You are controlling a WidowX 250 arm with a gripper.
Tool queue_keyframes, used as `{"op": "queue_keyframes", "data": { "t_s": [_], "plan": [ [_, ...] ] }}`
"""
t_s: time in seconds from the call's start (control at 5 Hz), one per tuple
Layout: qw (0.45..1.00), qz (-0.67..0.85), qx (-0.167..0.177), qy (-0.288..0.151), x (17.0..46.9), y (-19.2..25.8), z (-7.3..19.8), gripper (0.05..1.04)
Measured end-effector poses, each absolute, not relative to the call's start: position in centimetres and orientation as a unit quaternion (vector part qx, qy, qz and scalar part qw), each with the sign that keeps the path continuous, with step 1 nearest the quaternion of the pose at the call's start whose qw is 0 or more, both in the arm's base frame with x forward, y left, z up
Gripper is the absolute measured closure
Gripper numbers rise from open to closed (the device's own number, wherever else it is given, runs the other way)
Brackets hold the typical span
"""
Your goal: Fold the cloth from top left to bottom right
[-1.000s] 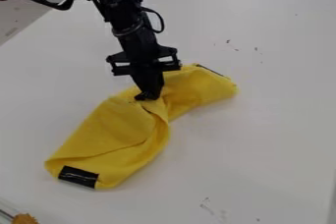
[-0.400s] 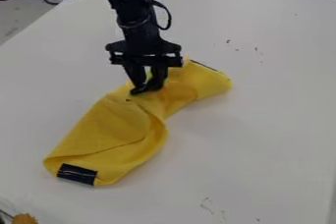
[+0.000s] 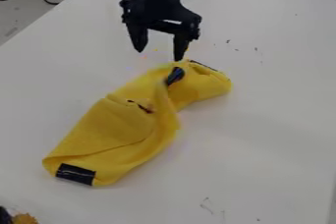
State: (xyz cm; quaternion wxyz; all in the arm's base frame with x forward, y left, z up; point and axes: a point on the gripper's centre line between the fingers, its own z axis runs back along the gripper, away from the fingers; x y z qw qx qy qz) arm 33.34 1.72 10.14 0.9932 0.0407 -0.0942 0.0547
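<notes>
End effector point(image 3: 158, 55): fingers spread, nothing clamped. Cloth point(image 3: 121, 125) is mid-left on the bench point(image 3: 269, 125), mostly to the near side of the end effector. Long axis runs near-left to far-right; far end sits closest to the fingers. Can't tell if the right-hand fingertip touches cloth. Any regrasp probably needs a shift nearward first.

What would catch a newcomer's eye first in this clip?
The bright yellow cloth, lying crumpled in a slanting band across the pale table, with a black patch at its lower-left end. Next, the black gripper, hanging open just above the cloth's upper end.
</notes>
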Motion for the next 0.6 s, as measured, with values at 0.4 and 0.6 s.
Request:
{"op": "queue_keyframes", "data": {
  "t_s": [0.4,0.6],
  "plan": [
    [0.992,0.035,0.061,-0.109,33.35,0.88,12.53,0.082],
    [0.993,0.029,0.055,-0.101,32.99,0.69,12.28,0.082]
  ]
}}
